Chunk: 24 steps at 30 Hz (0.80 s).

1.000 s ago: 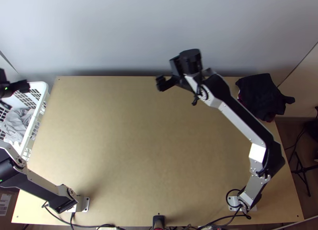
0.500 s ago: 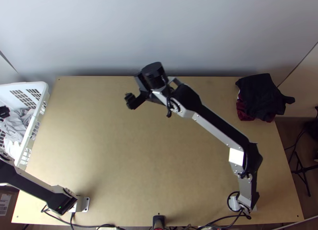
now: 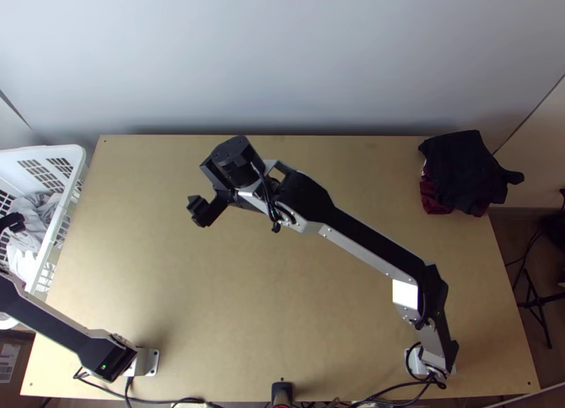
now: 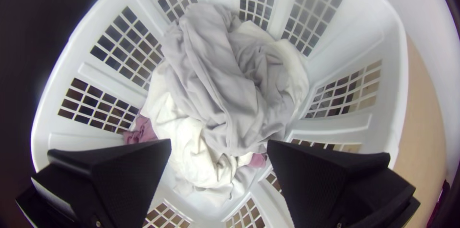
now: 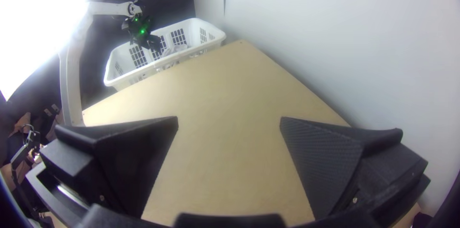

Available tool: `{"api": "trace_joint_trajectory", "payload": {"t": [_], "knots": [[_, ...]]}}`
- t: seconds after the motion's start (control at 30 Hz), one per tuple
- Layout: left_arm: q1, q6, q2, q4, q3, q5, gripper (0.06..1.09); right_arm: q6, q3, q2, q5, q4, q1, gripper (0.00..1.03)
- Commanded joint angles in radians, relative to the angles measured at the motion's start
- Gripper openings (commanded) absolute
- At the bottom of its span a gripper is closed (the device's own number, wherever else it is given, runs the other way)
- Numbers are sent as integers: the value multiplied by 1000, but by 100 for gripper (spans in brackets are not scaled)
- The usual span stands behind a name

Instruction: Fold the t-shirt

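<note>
**Left gripper (image 3: 13,223) over the laundry basket (image 3: 49,151), right gripper (image 3: 201,210) over the table (image 3: 282,302), both spread wide**

I read the table as a clock face from above, twelve at the edge along the wall (image 3: 282,69). The white basket is between nine and ten o'clock, just beside the table's edge, and my left gripper is over its inside. Its fingers (image 4: 127,175) are parted, holding nothing. Between and beyond them I see the basket's contents: a grey cloth (image 4: 215,74), bunched and creased, lies on top of a crumpled cream cloth (image 4: 184,137), with a bit of pink cloth (image 4: 143,130) poking out beside the cream. Which piece is the t-shirt I cannot tell; the grey one is in plain sight, but its shape is lost in the folds.

My right arm (image 3: 367,246) starts from its base at four o'clock and reaches across the middle, so that its gripper is at ten o'clock, over bare wood. Those fingers are released too, standing well apart with tabletop showing between them.

At two o'clock, at the table's far corner, a black cloth (image 3: 459,168) lies bunched over a dark red cloth (image 3: 434,200). My left arm (image 3: 56,327) has its base at eight o'clock.
</note>
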Motion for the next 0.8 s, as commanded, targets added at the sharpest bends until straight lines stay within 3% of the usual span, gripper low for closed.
{"api": "trace_joint_trajectory", "payload": {"t": [0.0, 0.67, 0.7, 0.73, 0.77], "knots": [[-13, -31, 128, 15, 52, -3, 103, 7, 18, 5, 11, -17, 36, 99], [-73, -122, 306, 12, 170, 28, 102, -14, 17, 27, 94, -31, 42, 99], [-71, -122, 312, 14, 170, 28, 95, -16, 17, 27, 96, -31, 42, 99], [-67, -125, 314, 14, 171, 29, 80, -21, 17, 27, 102, -32, 42, 99], [-62, -131, 312, 14, 171, 51, 55, -22, 15, 28, 109, -34, 42, 99]]}}
